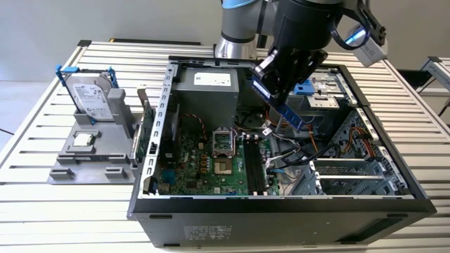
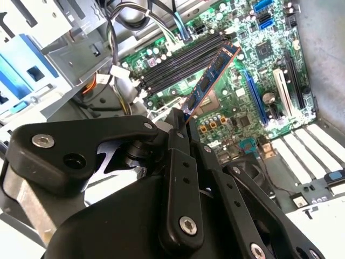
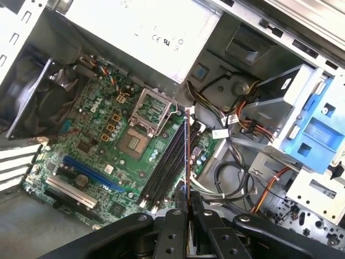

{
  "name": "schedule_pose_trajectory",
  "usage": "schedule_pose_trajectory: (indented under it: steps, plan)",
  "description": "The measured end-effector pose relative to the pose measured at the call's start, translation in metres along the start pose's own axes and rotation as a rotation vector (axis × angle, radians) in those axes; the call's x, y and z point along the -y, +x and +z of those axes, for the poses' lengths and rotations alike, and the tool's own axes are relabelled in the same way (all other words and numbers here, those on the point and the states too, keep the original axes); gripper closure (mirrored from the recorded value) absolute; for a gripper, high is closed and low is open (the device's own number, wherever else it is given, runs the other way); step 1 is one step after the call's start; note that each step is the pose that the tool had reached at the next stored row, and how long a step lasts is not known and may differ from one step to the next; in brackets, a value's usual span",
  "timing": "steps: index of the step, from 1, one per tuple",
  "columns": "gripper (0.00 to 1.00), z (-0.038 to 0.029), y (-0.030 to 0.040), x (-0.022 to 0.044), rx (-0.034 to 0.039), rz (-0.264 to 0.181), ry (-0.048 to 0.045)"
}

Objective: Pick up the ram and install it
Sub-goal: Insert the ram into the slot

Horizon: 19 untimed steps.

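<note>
Gripper (image 3: 187,200) clamps ram (image 3: 187,156), tilted, above motherboard (image 3: 97,141)

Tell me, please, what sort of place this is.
Probably a robotics lab workbench for computer assembly: an open computer case on a slatted metal table, a hard drive beside it, and the gripper holding the ram over the motherboard.

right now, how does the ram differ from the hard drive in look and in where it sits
The ram is a thin, narrow blue stick; the hard drive is a silver box in a blue frame. The ram is held tilted between the fingers of the gripper over the open computer case; the hard drive stands upright in the grey holder outside the case, at the exterior view's left. Neither is seated in the case.
</note>
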<state>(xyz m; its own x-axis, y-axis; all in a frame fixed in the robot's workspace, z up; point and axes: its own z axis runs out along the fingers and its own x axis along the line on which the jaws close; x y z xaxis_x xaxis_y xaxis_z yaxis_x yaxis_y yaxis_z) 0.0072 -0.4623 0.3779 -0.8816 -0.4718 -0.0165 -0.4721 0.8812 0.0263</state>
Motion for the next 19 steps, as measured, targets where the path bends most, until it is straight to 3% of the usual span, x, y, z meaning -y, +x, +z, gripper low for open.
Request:
schedule_pose_trajectory:
  steps: [19]
  plan:
    - [1.00, 0.0000, 0.0000, 0.0000, 0.0025, 0.094, 0.0016]
